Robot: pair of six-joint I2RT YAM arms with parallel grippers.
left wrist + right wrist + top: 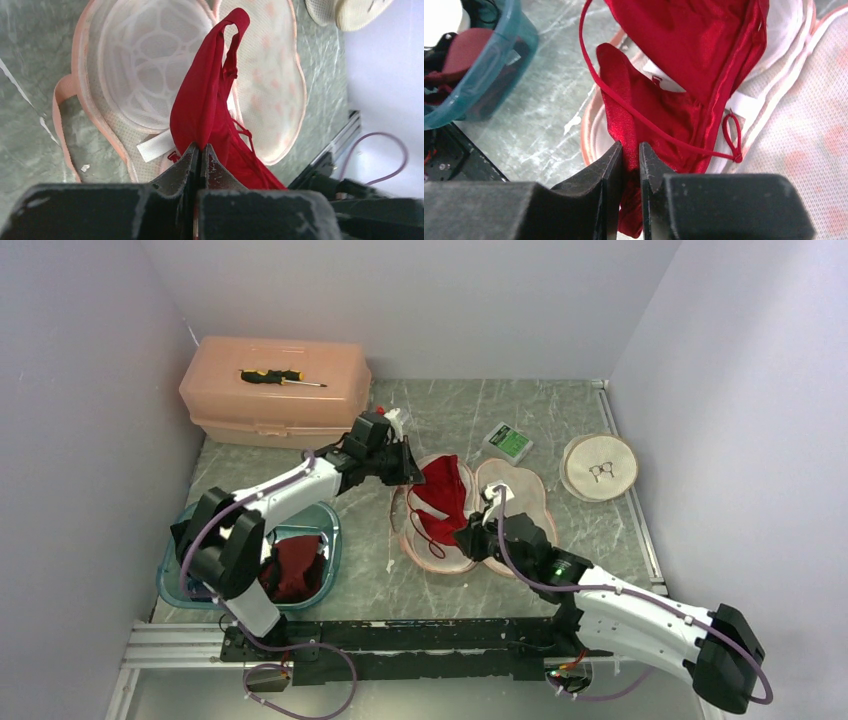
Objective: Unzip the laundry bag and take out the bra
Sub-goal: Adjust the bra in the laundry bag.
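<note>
The pale pink mesh laundry bag (522, 492) lies unzipped and spread open in two halves at the table's middle, its white inner cage (145, 60) showing. The bright red bra (441, 498) rests across its left half, partly lifted. My left gripper (410, 468) is shut on the bra's upper edge (200, 110), the jaws pinched tight on the fabric (201, 147). From the near side, my right gripper (468, 538) is closing on the bra's lower end (630, 150), with red cloth (684, 45) between the fingers and a thin strap (730, 131) looping beside them.
A pink toolbox (275, 390) with a screwdriver (282, 377) on its lid stands at the back left. A teal bin (330, 525) holding dark red cloth (295, 565) sits near left. A green-white box (508, 442) and a round pouch (599, 467) lie at the back right.
</note>
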